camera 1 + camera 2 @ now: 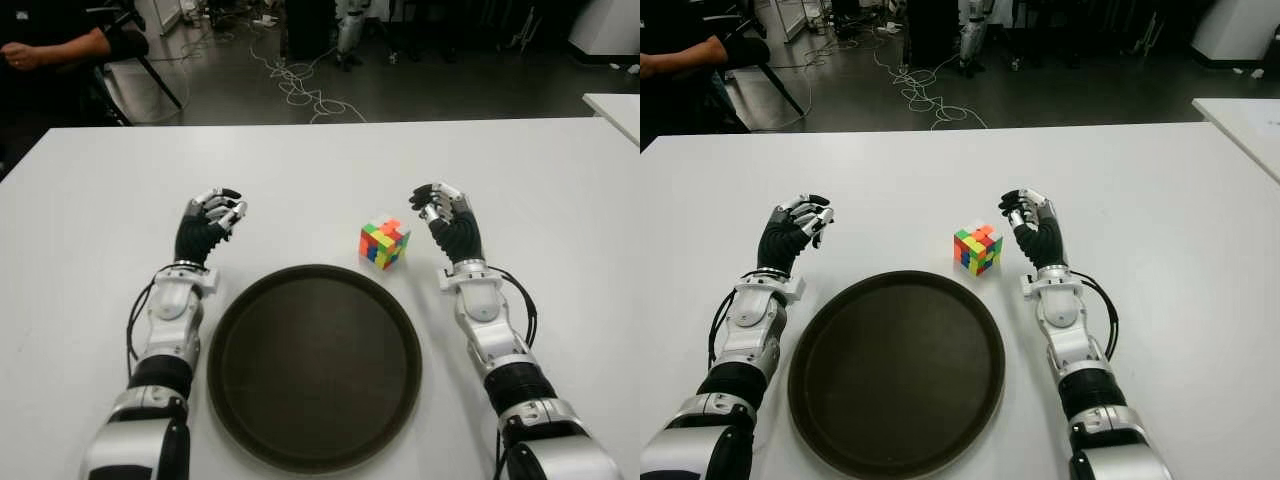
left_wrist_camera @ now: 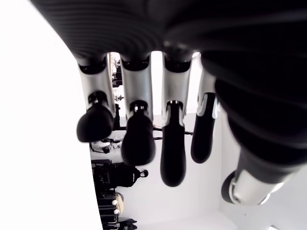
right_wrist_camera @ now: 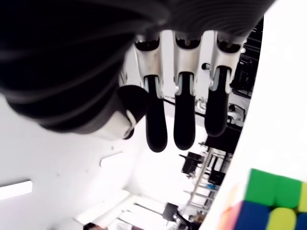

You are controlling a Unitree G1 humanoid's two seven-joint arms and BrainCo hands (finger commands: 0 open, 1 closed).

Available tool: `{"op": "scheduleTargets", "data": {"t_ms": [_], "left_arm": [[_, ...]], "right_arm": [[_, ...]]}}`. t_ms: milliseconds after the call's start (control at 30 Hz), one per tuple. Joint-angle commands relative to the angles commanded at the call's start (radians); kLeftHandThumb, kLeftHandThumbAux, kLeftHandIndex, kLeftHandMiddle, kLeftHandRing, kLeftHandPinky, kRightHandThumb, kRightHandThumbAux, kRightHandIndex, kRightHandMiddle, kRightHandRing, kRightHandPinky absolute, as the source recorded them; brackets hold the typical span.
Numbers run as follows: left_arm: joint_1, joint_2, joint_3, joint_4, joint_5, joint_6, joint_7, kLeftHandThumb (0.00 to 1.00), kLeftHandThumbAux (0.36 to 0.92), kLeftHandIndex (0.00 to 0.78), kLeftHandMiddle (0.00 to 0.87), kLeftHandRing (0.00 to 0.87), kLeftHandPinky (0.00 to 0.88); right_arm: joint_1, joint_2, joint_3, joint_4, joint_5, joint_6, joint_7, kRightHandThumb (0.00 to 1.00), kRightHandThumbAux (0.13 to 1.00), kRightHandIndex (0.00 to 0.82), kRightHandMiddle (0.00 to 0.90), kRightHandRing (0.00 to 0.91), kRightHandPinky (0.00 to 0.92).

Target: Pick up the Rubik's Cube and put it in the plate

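The Rubik's Cube [image 1: 384, 243] stands on the white table [image 1: 320, 170], just beyond the far right rim of the dark round plate [image 1: 313, 368]. My right hand [image 1: 440, 211] is to the right of the cube, a small gap away, fingers relaxed and holding nothing. A corner of the cube [image 3: 268, 206] shows in the right wrist view, apart from the fingers [image 3: 184, 129]. My left hand [image 1: 215, 215] is to the left of the plate's far rim, fingers loosely curled [image 2: 139, 143] and empty. Nothing lies in the plate.
A second white table's corner [image 1: 615, 105] is at the far right. Beyond the table's far edge lie floor cables [image 1: 300, 85], and a seated person's arm [image 1: 55, 48] shows at the far left.
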Motion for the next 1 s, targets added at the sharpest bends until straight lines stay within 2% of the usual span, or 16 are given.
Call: {"op": "scheduleTargets", "data": {"t_ms": [33, 67, 100, 133, 167, 200, 233, 333, 567, 833, 1000], "left_arm": [[-0.001, -0.001, 0.001, 0.002, -0.003, -0.002, -0.003, 0.844, 0.663, 0.415, 0.586, 0.74, 0.768], [-0.001, -0.001, 0.002, 0.003, -0.005, -0.004, -0.005, 0.844, 0.663, 0.415, 0.585, 0.741, 0.772], [-0.001, -0.002, 0.003, 0.004, -0.007, -0.007, -0.006, 0.845, 0.663, 0.415, 0.585, 0.741, 0.773], [-0.001, -0.003, 0.004, 0.005, -0.008, -0.01, -0.007, 0.845, 0.663, 0.416, 0.586, 0.742, 0.775], [-0.001, -0.004, 0.005, 0.004, -0.008, -0.01, -0.005, 0.845, 0.662, 0.416, 0.586, 0.742, 0.775], [-0.001, -0.004, 0.005, 0.004, -0.007, -0.01, -0.003, 0.845, 0.662, 0.416, 0.586, 0.742, 0.776], [-0.001, -0.004, 0.005, 0.004, -0.007, -0.009, -0.003, 0.845, 0.662, 0.416, 0.586, 0.742, 0.776], [-0.001, -0.003, 0.003, 0.002, -0.002, -0.002, 0.005, 0.844, 0.663, 0.415, 0.583, 0.74, 0.771], [0.002, -0.003, -0.001, -0.004, 0.006, 0.003, 0.018, 0.843, 0.663, 0.413, 0.578, 0.736, 0.766], [0.004, -0.008, -0.003, -0.007, 0.003, 0.003, 0.022, 0.844, 0.662, 0.415, 0.581, 0.74, 0.772], [0.002, -0.008, -0.004, -0.001, -0.001, -0.004, 0.012, 0.844, 0.662, 0.414, 0.58, 0.744, 0.783]], "right_arm": [[0.0, -0.008, 0.008, 0.0, -0.003, -0.002, 0.018, 0.71, 0.719, 0.399, 0.347, 0.357, 0.386], [0.0, -0.014, 0.013, -0.001, -0.005, -0.004, 0.03, 0.561, 0.688, 0.303, 0.311, 0.329, 0.353], [-0.002, -0.029, 0.029, 0.0, -0.027, -0.009, 0.04, 0.505, 0.677, 0.268, 0.298, 0.319, 0.341], [-0.004, -0.041, 0.04, 0.001, -0.042, -0.013, 0.046, 0.373, 0.629, 0.178, 0.225, 0.247, 0.262], [-0.006, -0.054, 0.054, 0.001, -0.067, -0.015, 0.045, 0.325, 0.612, 0.145, 0.198, 0.222, 0.234], [-0.007, -0.063, 0.063, 0.001, -0.083, -0.015, 0.044, 0.243, 0.573, 0.093, 0.132, 0.154, 0.17], [-0.007, -0.067, 0.067, 0.001, -0.091, -0.015, 0.042, 0.19, 0.547, 0.059, 0.089, 0.11, 0.128], [-0.008, -0.084, 0.085, -0.005, -0.123, 0.001, 0.045, 0.119, 0.482, 0.019, 0.03, 0.038, 0.077], [-0.001, -0.097, 0.102, -0.028, -0.133, 0.046, 0.074, 0.076, 0.375, 0.001, 0.001, 0.002, 0.019], [0.011, -0.101, 0.104, -0.063, -0.123, 0.09, 0.098, 0.074, 0.345, 0.0, 0.0, 0.0, 0.001], [0.011, -0.101, 0.097, -0.072, -0.098, 0.119, 0.129, 0.085, 0.355, 0.0, 0.0, 0.0, 0.0]]}}
